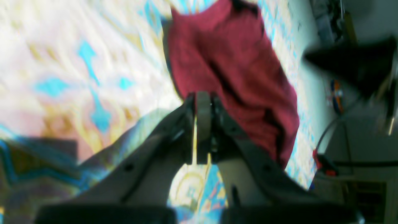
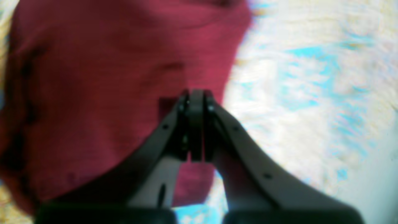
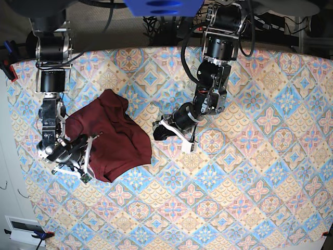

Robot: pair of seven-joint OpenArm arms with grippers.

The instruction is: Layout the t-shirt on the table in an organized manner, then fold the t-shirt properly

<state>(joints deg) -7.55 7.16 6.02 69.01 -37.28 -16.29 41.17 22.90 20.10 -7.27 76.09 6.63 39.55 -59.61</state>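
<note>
The soft dark maroon knit t-shirt [image 3: 112,138] is lying in a rumpled heap on the big table [image 3: 250,172] with its pastel cloth of blue, pink and cream diamond tiles. The right gripper [image 3: 94,138] is reaching over the heap's left side, and its wrist view shows the jaws pressed together with the maroon cloth spread just behind and beside the tips [image 2: 196,93]; whether any fabric is pinched between them, I cannot tell through the blur. The left gripper [image 3: 160,131] is hanging just beside the shirt's right edge, apart from it, jaws closed on nothing [image 1: 203,99].

I would say the laying-out step is in hand, hardly begun: no sleeve or hem is showing flat. The next move probably calls for each gripper taking an edge nearest its own tips and drawing outward, away from each other.
</note>
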